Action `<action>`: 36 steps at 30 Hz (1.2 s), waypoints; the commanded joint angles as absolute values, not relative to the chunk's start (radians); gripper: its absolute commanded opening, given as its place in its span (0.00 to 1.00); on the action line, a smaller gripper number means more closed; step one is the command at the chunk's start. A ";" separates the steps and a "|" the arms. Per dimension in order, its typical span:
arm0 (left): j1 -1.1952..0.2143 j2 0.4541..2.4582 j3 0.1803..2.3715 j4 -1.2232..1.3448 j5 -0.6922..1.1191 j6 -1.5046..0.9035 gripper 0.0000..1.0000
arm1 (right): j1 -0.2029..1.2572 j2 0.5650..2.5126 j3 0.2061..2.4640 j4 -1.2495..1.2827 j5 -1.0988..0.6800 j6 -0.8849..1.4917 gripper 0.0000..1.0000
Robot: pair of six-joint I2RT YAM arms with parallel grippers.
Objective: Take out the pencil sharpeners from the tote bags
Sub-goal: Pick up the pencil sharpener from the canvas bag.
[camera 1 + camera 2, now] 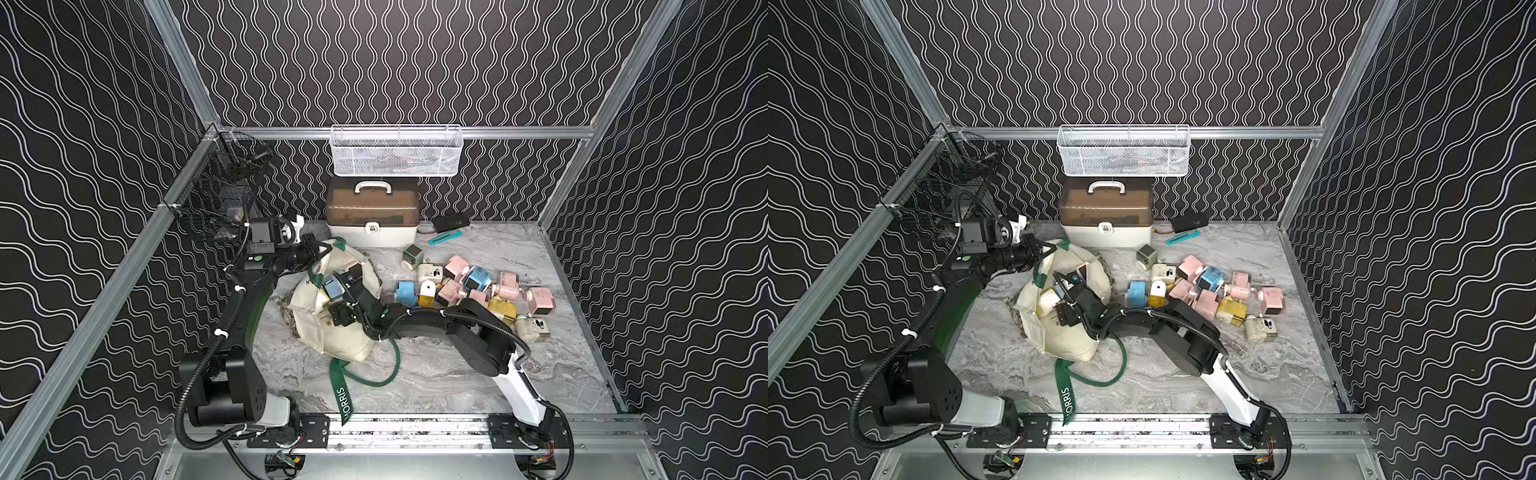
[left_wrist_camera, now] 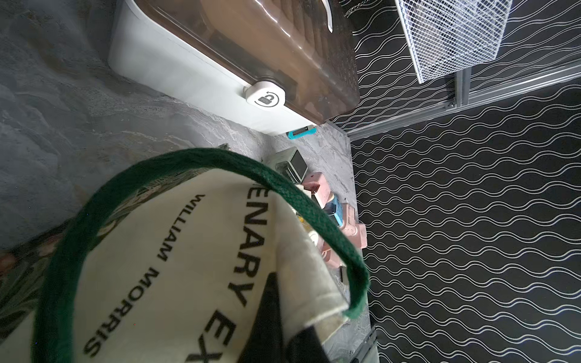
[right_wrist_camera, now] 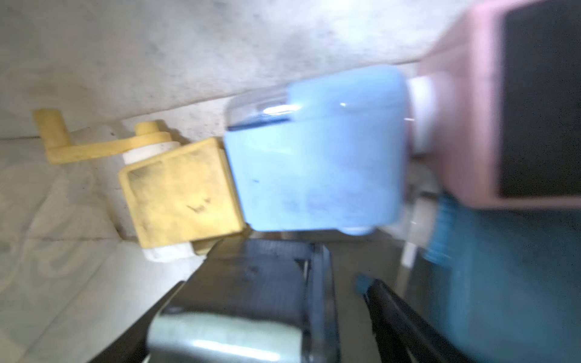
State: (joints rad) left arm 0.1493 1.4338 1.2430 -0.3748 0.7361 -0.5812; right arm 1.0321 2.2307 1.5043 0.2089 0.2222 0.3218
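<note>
Most sharpeners [image 1: 477, 279] out on bench [image 1: 436, 374]; few left in bag [image 1: 328, 336]. Left jaws clench bag rim; right jaws' open.

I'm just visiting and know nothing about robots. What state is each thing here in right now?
tote bag, lying on its side, mouth held open, sharpeners inside.
left gripper, fingers shut on the tote bag's rim.
right gripper, inside the bag, fingers apart around a pale green sharpener; open.
loose sharpeners, out on the table.
case, lid closed.
</note>
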 commanded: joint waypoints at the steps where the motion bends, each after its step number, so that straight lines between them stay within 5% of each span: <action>1: 0.149 1.423 1.244 -0.315 0.763 -0.588 0.00 | 1.024 2.185 1.455 0.279 0.147 0.273 0.93; 17: 0.149 1.427 1.243 -0.314 0.767 -0.589 0.00 | 1.029 2.315 1.608 0.063 0.101 0.293 0.92; 29: 0.150 1.428 1.243 -0.316 0.763 -0.585 0.00 | 1.051 2.249 1.573 0.026 0.140 0.268 0.69; 36: 0.151 1.430 1.249 -0.324 0.754 -0.581 0.00 | 1.071 2.108 1.440 0.092 0.094 0.253 0.65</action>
